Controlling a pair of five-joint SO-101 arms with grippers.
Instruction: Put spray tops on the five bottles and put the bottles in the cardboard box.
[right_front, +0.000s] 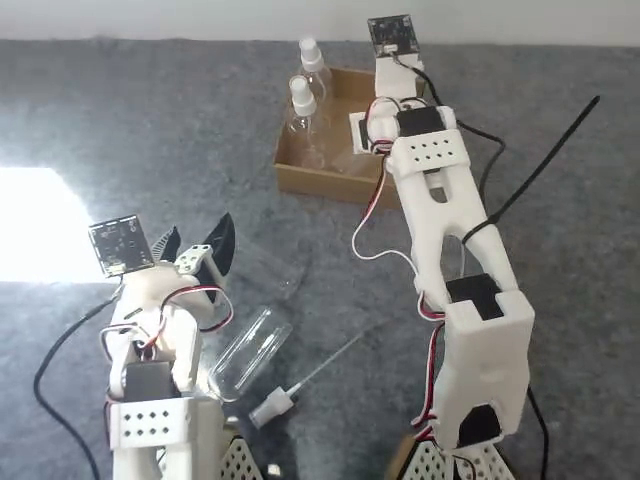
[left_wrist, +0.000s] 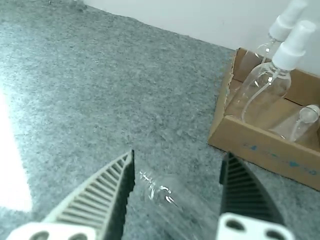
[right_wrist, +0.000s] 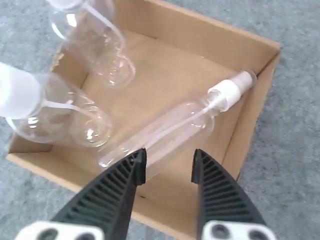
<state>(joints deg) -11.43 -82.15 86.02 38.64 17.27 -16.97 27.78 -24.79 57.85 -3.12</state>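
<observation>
Clear plastic bottles count five at most. Two upright capped bottles (right_front: 303, 105) and one lying capped bottle (right_wrist: 170, 127) are inside the brown cardboard box (right_front: 310, 185), directly below the right tool (right_wrist: 169, 155). One uncapped bottle (right_front: 250, 350) lies on the grey worktop (right_front: 120, 120) behind the left tool (right_front: 195, 246). One faint clear bottle shape (left_wrist: 165, 195) lies just ahead of that tool and is judged to be the fifth. One loose white spray top (right_front: 275, 405) with a thin tube lies beside the uncapped bottle. Left tool: jaws part open, empty. Right tool: jaws moderately apart, empty. Hazards, as judged: a round bottle may roll away as the jaws close; the thin tube may bend or miss the neck; the right tool may topple the upright capped bottles on lifting out.
</observation>
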